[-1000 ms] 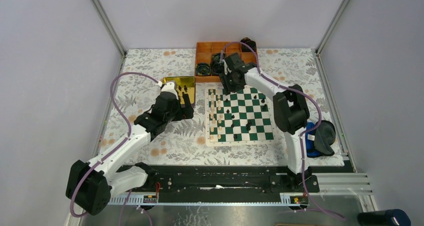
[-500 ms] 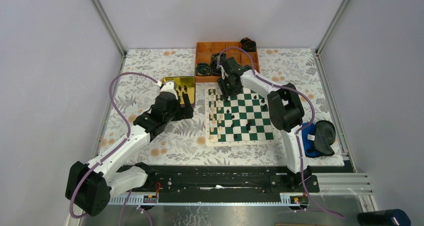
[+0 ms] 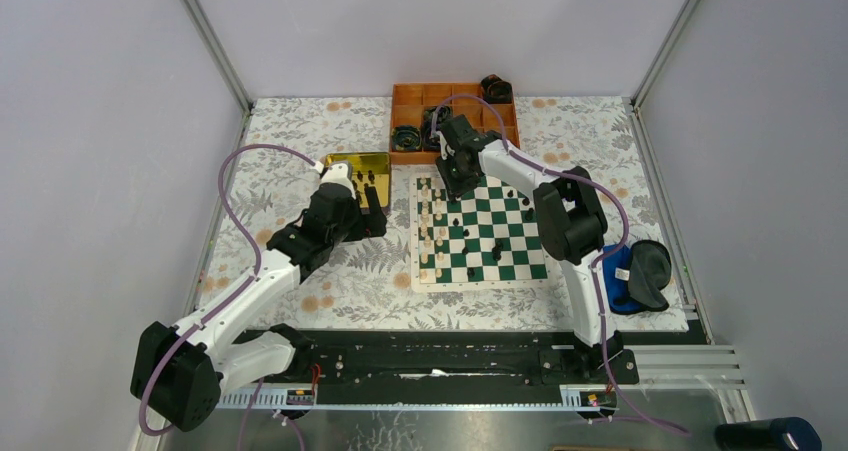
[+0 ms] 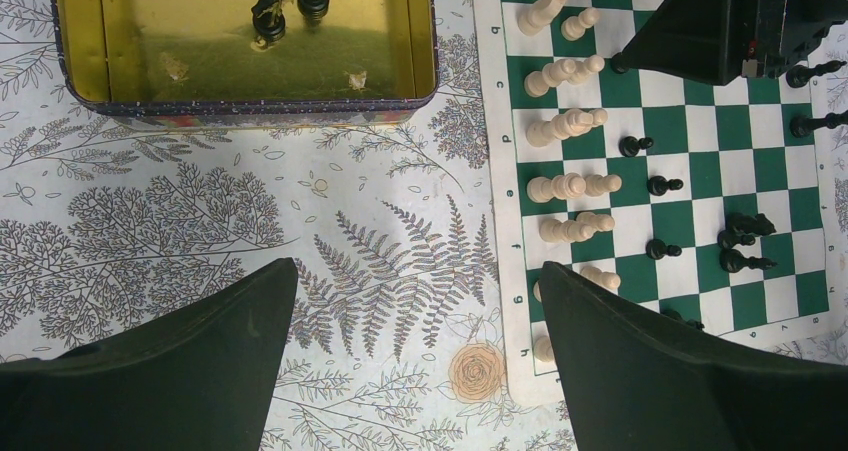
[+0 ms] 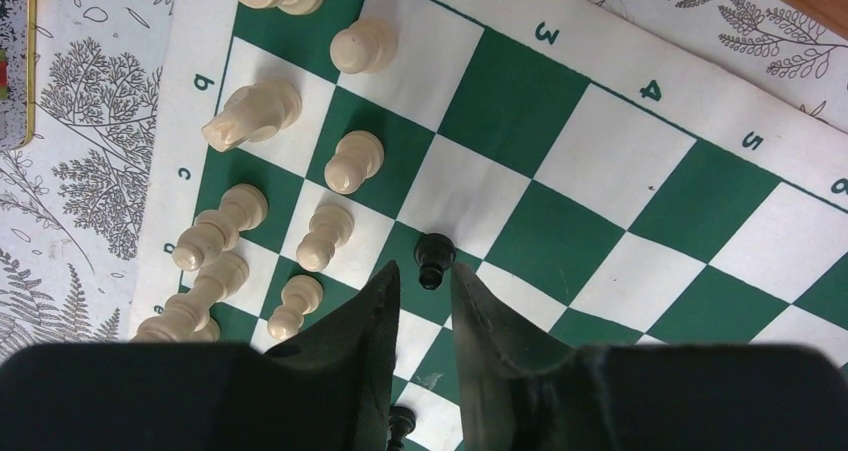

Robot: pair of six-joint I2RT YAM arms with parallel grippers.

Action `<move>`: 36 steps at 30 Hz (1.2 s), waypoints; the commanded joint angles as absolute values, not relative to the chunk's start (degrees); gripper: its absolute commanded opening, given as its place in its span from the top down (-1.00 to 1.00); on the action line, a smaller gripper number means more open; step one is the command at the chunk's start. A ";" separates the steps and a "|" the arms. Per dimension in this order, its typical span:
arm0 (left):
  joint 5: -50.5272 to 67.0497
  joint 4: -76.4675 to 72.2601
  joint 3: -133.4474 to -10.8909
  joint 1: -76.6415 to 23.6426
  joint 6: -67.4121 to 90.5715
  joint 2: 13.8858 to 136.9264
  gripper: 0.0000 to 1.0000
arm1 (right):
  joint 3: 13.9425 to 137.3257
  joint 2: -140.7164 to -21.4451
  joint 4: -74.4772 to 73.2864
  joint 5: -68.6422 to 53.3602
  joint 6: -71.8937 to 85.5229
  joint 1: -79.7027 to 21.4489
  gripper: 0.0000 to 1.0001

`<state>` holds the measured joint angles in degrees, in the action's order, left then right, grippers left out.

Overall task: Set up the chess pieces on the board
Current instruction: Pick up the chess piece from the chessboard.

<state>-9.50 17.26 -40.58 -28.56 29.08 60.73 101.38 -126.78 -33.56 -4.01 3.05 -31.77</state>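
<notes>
The green and white board (image 3: 480, 229) lies at the middle right of the table. Cream-white pieces (image 3: 435, 231) stand in two columns along its left side, and black pieces (image 3: 497, 249) are scattered over the other squares. My right gripper (image 3: 458, 176) hangs over the board's far left corner. In the right wrist view its fingers (image 5: 420, 271) stand a narrow gap apart on either side of the head of a black pawn (image 5: 433, 259), and I see no contact. My left gripper (image 4: 420, 271) is wide open and empty over the cloth beside the board's left edge (image 4: 505, 221).
A shiny yellow tin (image 3: 357, 166) with a few black pieces (image 4: 290, 6) stands just beyond my left gripper. An orange compartment tray (image 3: 420, 101) with dark cable rolls (image 3: 408, 136) stands behind the board. A blue and black object (image 3: 635, 276) lies at the table's right edge.
My right gripper has moved left and slightly nearer, to the board's far left corner. The left arm has not moved.
</notes>
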 commanded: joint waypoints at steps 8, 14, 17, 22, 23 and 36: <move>-10.78 15.56 -40.53 -28.78 29.15 60.34 -0.98 | 103.45 -127.97 -34.80 -3.53 2.79 -32.41 0.62; -10.78 15.80 -40.44 -28.83 29.34 59.99 -0.98 | 103.73 -127.11 -34.99 -2.76 2.47 -32.35 0.87; -10.64 15.90 -40.41 -28.83 29.48 59.79 -0.98 | 103.78 -125.84 -34.63 -2.27 2.47 -32.37 0.91; -10.55 16.08 -40.29 -28.83 29.62 59.51 -0.98 | 105.34 -123.97 -35.45 -0.30 2.32 -32.34 0.93; -10.46 16.09 -40.27 -28.83 29.62 59.49 -0.98 | 105.78 -123.62 -35.74 0.38 2.33 -32.37 0.93; -10.30 16.35 -39.65 -28.83 29.44 58.64 -0.98 | 109.27 -122.53 -40.50 8.18 4.34 -26.76 0.92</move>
